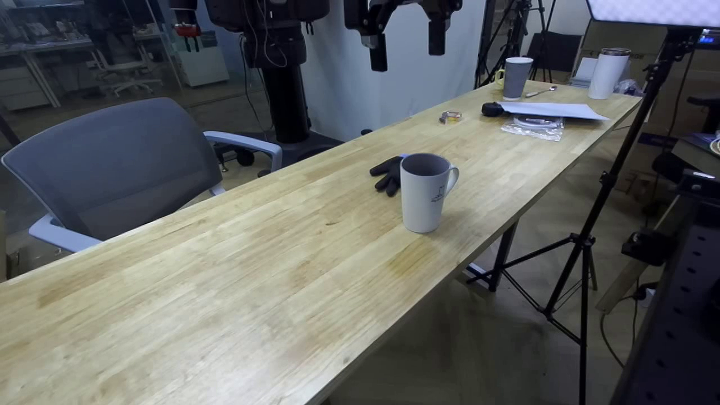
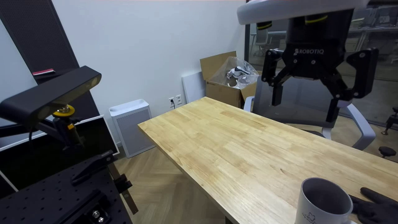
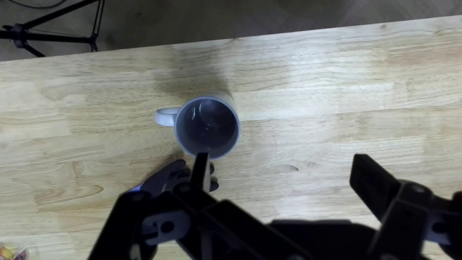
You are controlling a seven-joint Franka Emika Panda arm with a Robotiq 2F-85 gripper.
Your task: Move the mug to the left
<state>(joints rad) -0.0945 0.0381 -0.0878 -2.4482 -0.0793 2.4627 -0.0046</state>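
Note:
The light grey-white mug stands upright on the wooden table in both exterior views (image 1: 421,202) (image 2: 325,197). Its handle points to the right in an exterior view and its inside is darker. In the wrist view the mug (image 3: 207,126) is seen from above, with its handle pointing left. My gripper (image 1: 408,52) hangs high above the table, open with nothing between its fingers. It also shows open in an exterior view (image 2: 304,105). In the wrist view the gripper (image 3: 282,159) has its left fingertip overlapping the mug's rim in the picture, but it is well above it.
A dark glove (image 1: 388,174) lies beside the mug. Farther along the table (image 1: 225,292) are a grey cup (image 1: 516,79), a white tumbler (image 1: 609,73), paper (image 1: 551,109), a bagged cable (image 1: 534,126) and a spoon. A chair (image 1: 112,163) and a tripod (image 1: 613,157) stand at the edges.

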